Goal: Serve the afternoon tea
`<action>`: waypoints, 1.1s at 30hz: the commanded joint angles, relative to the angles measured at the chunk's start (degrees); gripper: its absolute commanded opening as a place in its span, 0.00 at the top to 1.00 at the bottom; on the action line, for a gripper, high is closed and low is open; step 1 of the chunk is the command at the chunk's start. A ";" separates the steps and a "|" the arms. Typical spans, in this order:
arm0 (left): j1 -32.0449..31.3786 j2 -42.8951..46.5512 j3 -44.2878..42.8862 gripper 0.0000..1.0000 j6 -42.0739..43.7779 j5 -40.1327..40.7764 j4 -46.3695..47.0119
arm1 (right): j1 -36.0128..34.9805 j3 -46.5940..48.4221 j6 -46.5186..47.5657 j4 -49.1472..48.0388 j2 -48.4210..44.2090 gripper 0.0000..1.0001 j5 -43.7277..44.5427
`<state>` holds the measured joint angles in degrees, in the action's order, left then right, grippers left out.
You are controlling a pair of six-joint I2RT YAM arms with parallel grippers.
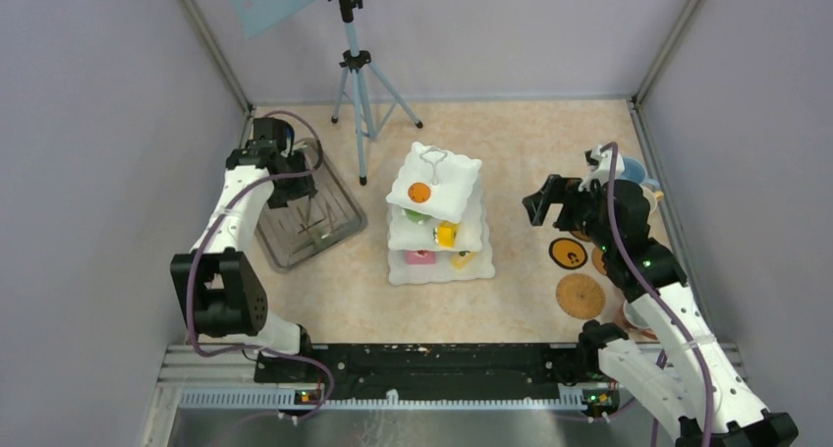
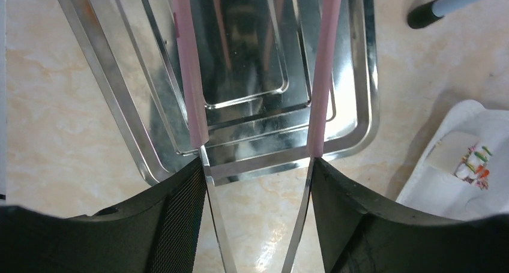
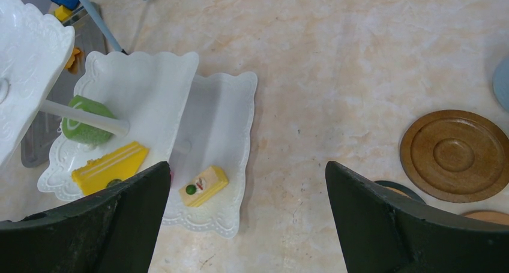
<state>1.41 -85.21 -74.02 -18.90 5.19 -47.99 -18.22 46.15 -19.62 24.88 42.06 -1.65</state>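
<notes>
**Left claw on tongs over tray; right claw wide by the coasters**

Top view: three-tier stand (image 1: 439, 184) sits mid-surface (image 1: 511, 138), white, square, scalloped tiers; orange pastry (image 1: 419, 193) on the top tier; green roll (image 1: 417, 214) and yellow wedge (image 1: 447, 235) on the middle tier; pink pastry (image 1: 422, 257) and small yellow cake (image 1: 460, 261) on the bottom tier.

Steel tray (image 1: 339, 233) at 9 o'clock of the stand, near it but apart; tripod (image 1: 356, 83) at 11 o'clock of the stand, one foot just beside the tray's far corner.

Left claw (image 1: 295, 187) hangs over the tray; fingers part-way apart and clamped on metal tongs (image 2: 321, 75); the tong arms lie against both inner finger faces, the pink tips spread above the tray floor; cannot tell whether the tips touch the tray.

Right claw (image 1: 550, 203) at 3 o'clock of the stand, well apart from it; jaws wide, gripping nothing; wrist view shows bare surface and the bottom tier's edge between the fingers (image 3: 120, 225).

Brown coasters (image 1: 581, 296) at 4 o'clock of the stand, flat on the surface, below the right claw; a dark coaster (image 1: 568, 253) just beside them, at their 11 o'clock.

Blue mug (image 1: 634, 169) at 2 o'clock of the stand, by the right wall, partly hidden by the right arm.
</notes>
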 commanded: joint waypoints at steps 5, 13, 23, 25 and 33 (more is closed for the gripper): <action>4.63 -7.29 -1.39 0.32 2.94 -3.57 3.86 | -0.46 -0.01 -0.41 -2.66 -0.05 0.01 -0.83; 4.83 -12.15 -0.33 0.33 3.10 -4.74 5.05 | -0.47 -0.54 -0.78 -3.11 0.29 0.01 -1.22; 4.83 -16.84 -2.12 0.40 3.51 -2.99 7.51 | -0.50 -0.97 -1.00 -3.74 0.80 0.01 -1.40; 4.83 -17.87 -2.76 0.45 3.43 -3.47 7.60 | -0.47 -0.98 -0.99 -3.76 0.82 0.01 -1.62; 4.44 -11.85 -1.35 0.70 3.16 -0.97 8.15 | -0.48 -0.88 -0.96 -3.55 0.65 0.01 -1.40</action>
<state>6.00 -103.04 -74.56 -15.90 2.83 -41.78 -18.22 45.25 -19.79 23.53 42.85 -2.72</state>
